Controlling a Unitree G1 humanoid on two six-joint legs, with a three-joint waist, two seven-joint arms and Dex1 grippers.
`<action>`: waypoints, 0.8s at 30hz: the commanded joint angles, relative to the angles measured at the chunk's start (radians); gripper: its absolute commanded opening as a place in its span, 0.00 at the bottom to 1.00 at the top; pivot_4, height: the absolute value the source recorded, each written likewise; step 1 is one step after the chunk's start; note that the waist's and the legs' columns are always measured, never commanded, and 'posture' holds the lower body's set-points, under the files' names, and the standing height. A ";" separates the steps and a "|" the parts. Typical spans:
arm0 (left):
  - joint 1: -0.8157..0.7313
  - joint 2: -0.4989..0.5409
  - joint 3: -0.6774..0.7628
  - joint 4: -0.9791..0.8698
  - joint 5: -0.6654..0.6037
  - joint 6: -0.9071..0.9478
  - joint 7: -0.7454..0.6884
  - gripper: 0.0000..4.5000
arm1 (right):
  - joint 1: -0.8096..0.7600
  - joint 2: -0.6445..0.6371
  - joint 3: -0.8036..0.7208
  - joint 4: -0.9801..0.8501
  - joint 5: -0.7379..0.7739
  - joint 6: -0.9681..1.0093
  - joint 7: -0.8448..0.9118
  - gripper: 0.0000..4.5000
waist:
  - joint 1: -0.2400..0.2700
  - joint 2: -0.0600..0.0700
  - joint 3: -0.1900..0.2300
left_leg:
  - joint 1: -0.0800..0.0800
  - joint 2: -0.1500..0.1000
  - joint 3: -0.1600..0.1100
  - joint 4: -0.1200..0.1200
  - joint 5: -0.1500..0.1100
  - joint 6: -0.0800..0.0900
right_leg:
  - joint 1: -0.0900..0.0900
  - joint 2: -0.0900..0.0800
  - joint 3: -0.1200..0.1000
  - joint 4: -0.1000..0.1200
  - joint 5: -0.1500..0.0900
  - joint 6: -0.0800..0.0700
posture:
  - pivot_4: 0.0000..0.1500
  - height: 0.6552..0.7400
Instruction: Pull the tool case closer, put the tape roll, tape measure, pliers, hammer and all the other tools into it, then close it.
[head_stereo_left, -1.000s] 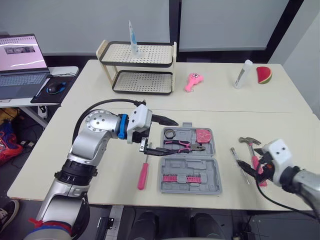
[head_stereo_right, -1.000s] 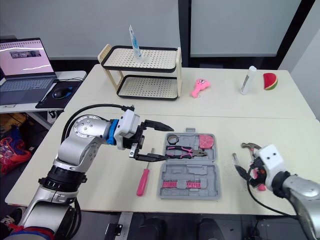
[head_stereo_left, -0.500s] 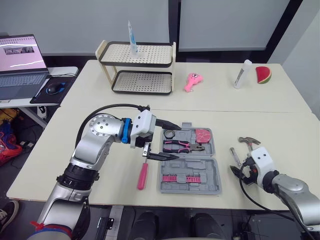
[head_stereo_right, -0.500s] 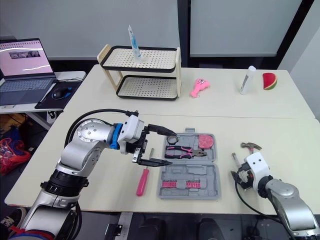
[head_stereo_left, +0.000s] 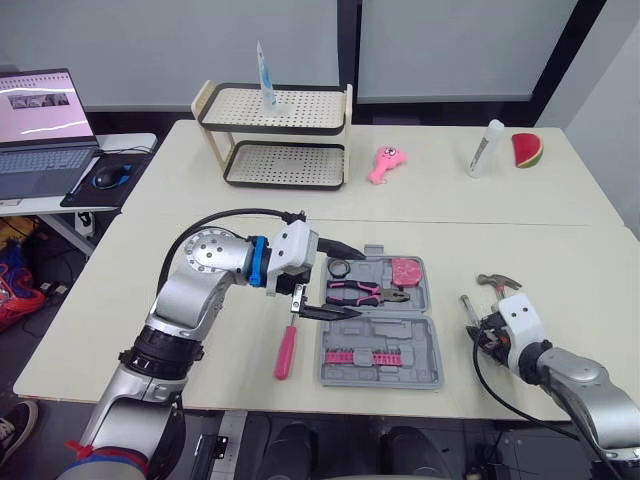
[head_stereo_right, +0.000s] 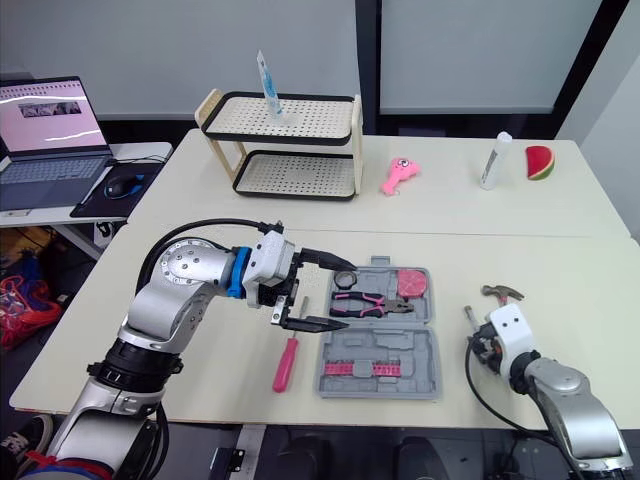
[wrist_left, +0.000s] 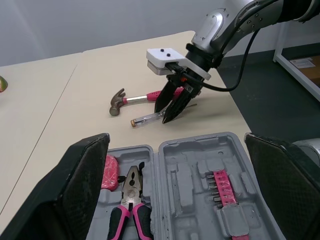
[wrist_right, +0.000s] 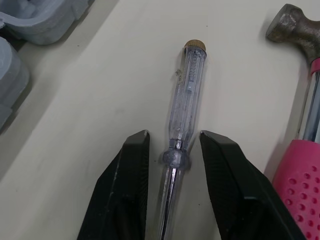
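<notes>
On the pale surface (head_stereo_left: 100, 330), reading from the left, a pink-handled screwdriver (head_stereo_left: 287, 350) lies flat, just beside the left edge of the case (head_stereo_left: 415, 335). The left gripper (head_stereo_left: 338, 282) hovers above the screwdriver's tip and the case's left edge; its fingers (head_stereo_left: 345, 250) are spread wide and hold nothing.

The grey case lies open and flat near the front edge of the surface, between the two arms. Its far half holds, from left to right, the tape roll (head_stereo_left: 340, 267), the pliers (head_stereo_left: 365, 292) with pink grips, and the tape measure (head_stereo_left: 404, 269). Its near half holds a pink strip of bits (head_stereo_left: 358, 356).

To the right of the case, apart from it, a clear-handled tester (wrist_right: 187, 95) lies on the surface. The right gripper (wrist_right: 173, 137) is lowered over it, its fingers (wrist_right: 125, 190) slightly parted, one on each side of the tester's shaft, with no visible squeeze on it. The hammer (head_stereo_left: 498, 283), pink-handled, lies just beside the tester on its far right side, outside the case.
</notes>
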 joint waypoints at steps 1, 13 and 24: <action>-0.011 -0.002 0.000 -0.029 -0.008 -0.007 0.006 1.00 | 0.014 -0.013 -0.016 -0.011 -0.013 0.005 -0.004 0.22 | 0.000 0.000 0.000 | 0.000 0.000 0.000 0.000 0.000 0.000 | 0.000 0.000 0.000 0.000 0.000 0.000 | 1.00 1.00; 0.017 0.032 0.035 -0.039 -0.020 -0.019 0.000 1.00 | -0.032 -0.118 0.010 -0.094 -0.007 0.014 0.095 0.08 | -0.001 0.000 0.000 | 0.000 0.000 0.000 0.000 0.000 0.000 | 0.000 0.000 0.000 0.000 0.000 0.000 | 1.00 1.00; 0.166 0.202 0.111 -0.038 -0.039 -0.093 -0.103 1.00 | -0.398 -0.396 0.404 -0.328 -0.061 0.102 0.458 0.08 | -0.010 0.001 0.001 | 0.000 0.000 -0.003 0.000 0.000 0.000 | 0.000 0.001 -0.001 -0.001 0.000 0.000 | 1.00 1.00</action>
